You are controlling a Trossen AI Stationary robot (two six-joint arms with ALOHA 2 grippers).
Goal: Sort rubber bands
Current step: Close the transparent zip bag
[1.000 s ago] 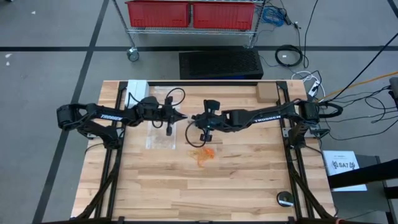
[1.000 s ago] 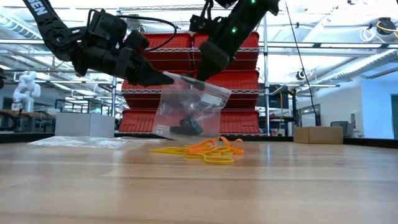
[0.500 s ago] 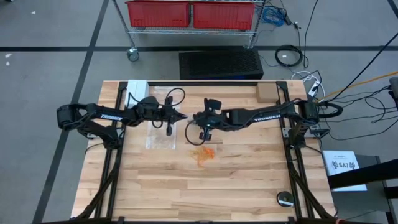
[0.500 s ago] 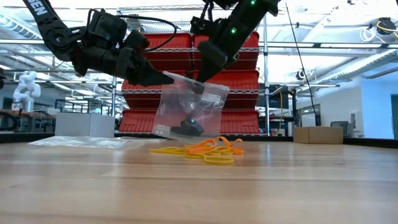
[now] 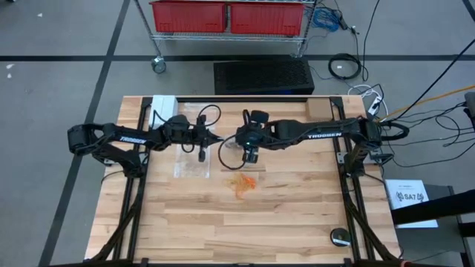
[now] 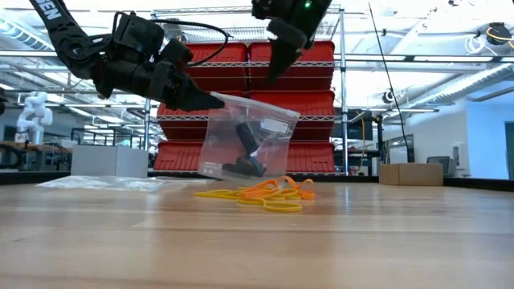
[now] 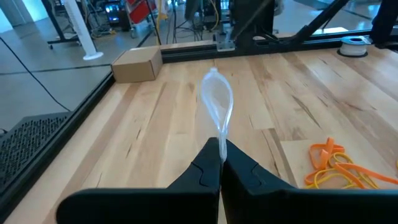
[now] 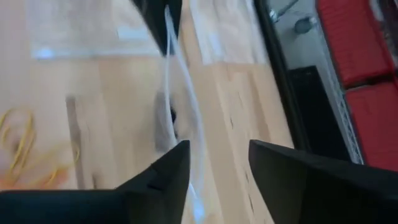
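A clear plastic bag (image 6: 245,140) hangs from my left gripper (image 6: 215,101), which is shut on it; black rubber bands (image 6: 245,160) lie inside. Orange and yellow rubber bands (image 5: 243,183) (image 6: 265,191) sit in a loose pile on the table, just on the near side of the bag. My right gripper (image 6: 273,68) (image 8: 217,180) stands open above the bag's mouth and touches nothing; the bag's rim (image 8: 177,81) shows ahead of its fingers. My left gripper pinches the bag's top edge (image 7: 221,142) at one corner of the mouth between its two shut fingers. It comes in nearly level from the table's left. The mouth (image 7: 216,99) stands open in a loop beyond the fingertips and the bag hangs below, slack.
More clear bags lie flat on the table at the left (image 5: 191,165) (image 6: 104,183). A cardboard box (image 5: 318,111) (image 7: 137,64) stands at the far right, a roll of tape (image 5: 340,237) at the near right corner. Bare wood lies toward the near edge.
My right gripper, shut at the bag's mouth a second ago, has opened and risen clear above it, tipping more steeply down. A black band now shows higher inside the bag. The left gripper and the bag's top edge have stayed put.
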